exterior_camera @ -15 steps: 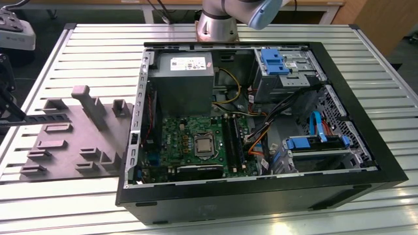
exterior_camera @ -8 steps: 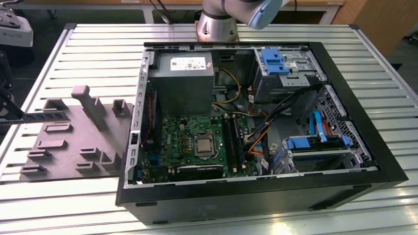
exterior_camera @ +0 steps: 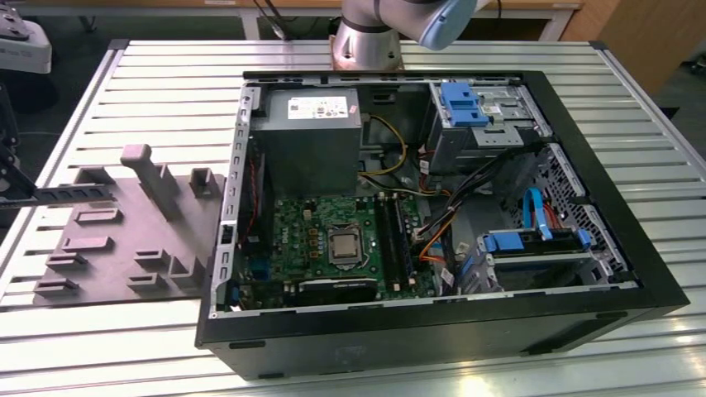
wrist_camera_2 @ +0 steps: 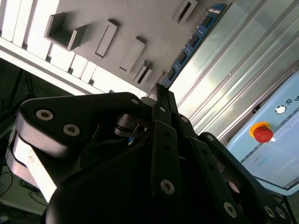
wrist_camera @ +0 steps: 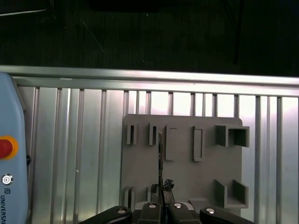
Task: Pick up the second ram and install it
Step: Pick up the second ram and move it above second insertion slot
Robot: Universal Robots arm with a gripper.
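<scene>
My gripper is shut on the second ram, a long thin dark stick with a row of chips that reaches out past the fingertips. In the first wrist view the ram shows edge-on, held by the gripper over the grey fixture block. At the exterior view's left edge the gripper holds the ram level above the fixture block. The open computer case lies at the exterior view's right, with long black memory slots on its green motherboard.
The fixture block has upright posts and low ribs. A pale device with a red button lies on the slatted metal table beside the fixture. The arm's base stands behind the case. Cables and blue drive brackets crowd the case.
</scene>
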